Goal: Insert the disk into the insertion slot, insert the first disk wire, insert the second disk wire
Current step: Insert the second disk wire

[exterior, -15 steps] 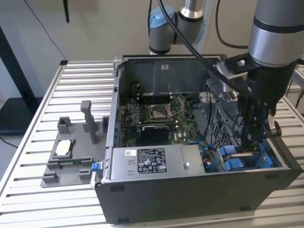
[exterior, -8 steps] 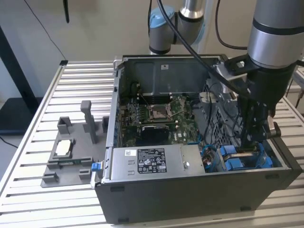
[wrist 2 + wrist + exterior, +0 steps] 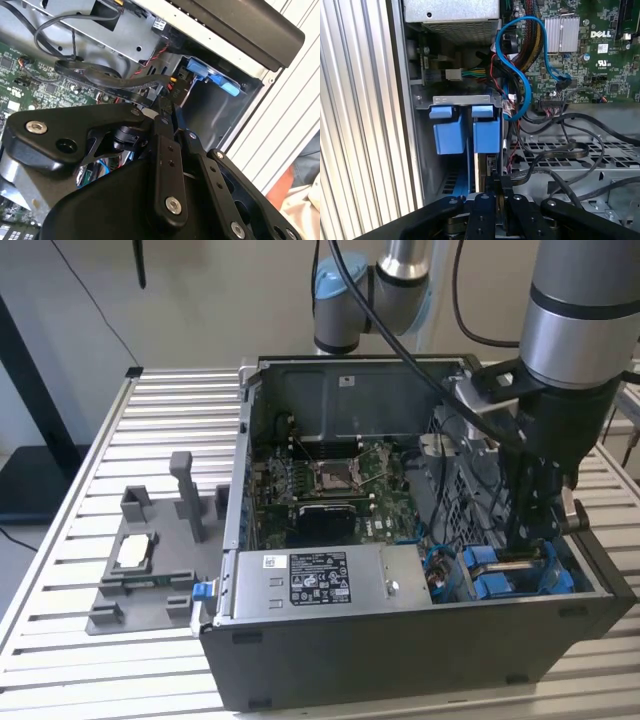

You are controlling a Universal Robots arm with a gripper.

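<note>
The disk stands on edge in its blue carrier, low in the insertion slot at the front corner of the open computer case. A second blue carrier sits beside it. My gripper reaches down into that bay and is shut beside the disk. In the exterior view the gripper hangs over the blue carriers at the view's right. The second wrist view has the fingertips together, near a blue carrier tab. A blue wire and black wires lie loose by the bay.
A grey labelled power-supply box fills the case front beside the bay, and the motherboard lies behind it. Metal case walls close in the bay. A grey fixture with a small silver part stands on the slatted table at the exterior view's left.
</note>
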